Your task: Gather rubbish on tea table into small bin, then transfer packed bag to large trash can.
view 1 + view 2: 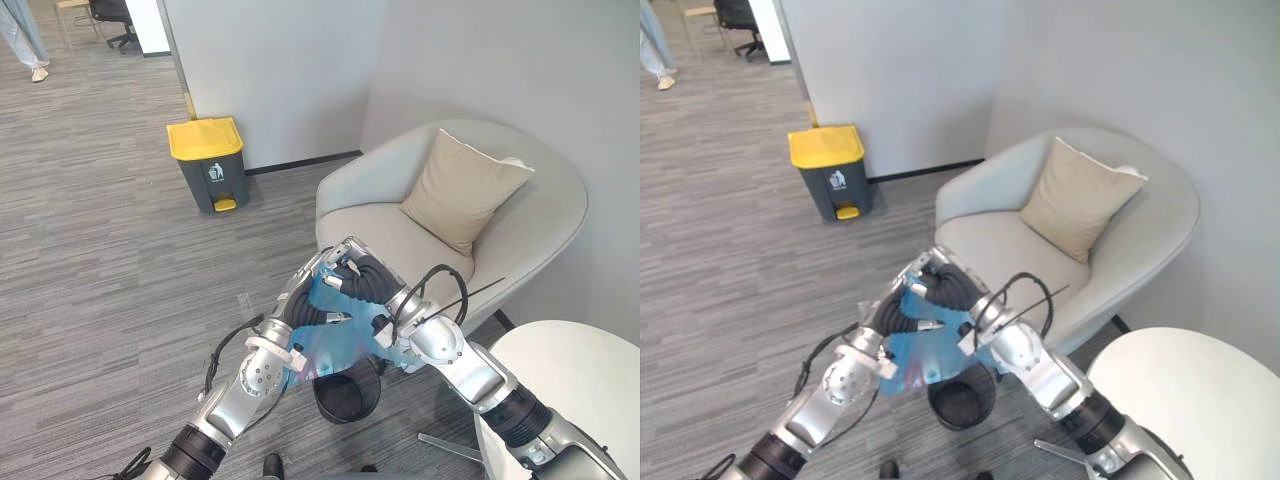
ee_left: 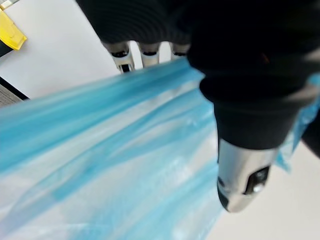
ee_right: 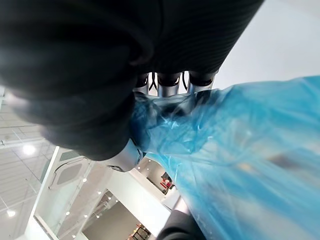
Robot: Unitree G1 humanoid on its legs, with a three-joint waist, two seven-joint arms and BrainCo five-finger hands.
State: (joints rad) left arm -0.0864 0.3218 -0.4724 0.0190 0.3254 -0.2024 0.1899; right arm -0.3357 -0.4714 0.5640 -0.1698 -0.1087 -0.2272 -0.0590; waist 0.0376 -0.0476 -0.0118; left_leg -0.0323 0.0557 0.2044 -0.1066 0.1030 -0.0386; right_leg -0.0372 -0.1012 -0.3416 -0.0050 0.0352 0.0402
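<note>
A translucent blue rubbish bag (image 1: 335, 338) hangs in the air, held up by both hands just above the small black mesh bin (image 1: 347, 396) on the floor. My left hand (image 1: 312, 302) comes from the lower left and grips the bag's top edge; in the left wrist view the blue film (image 2: 125, 150) runs between its fingers (image 2: 122, 55) and thumb. My right hand (image 1: 372, 278) meets it from the right, with its fingers (image 3: 170, 85) curled into the bunched film (image 3: 240, 150). The large grey trash can with a yellow lid (image 1: 207, 160) stands by the wall, far left.
A light grey armchair (image 1: 520, 230) with a beige cushion (image 1: 462, 190) stands right behind the hands. The round white tea table (image 1: 580, 390) is at the lower right. Grey carpet stretches left towards the large can. A person's legs (image 1: 25, 40) show far off.
</note>
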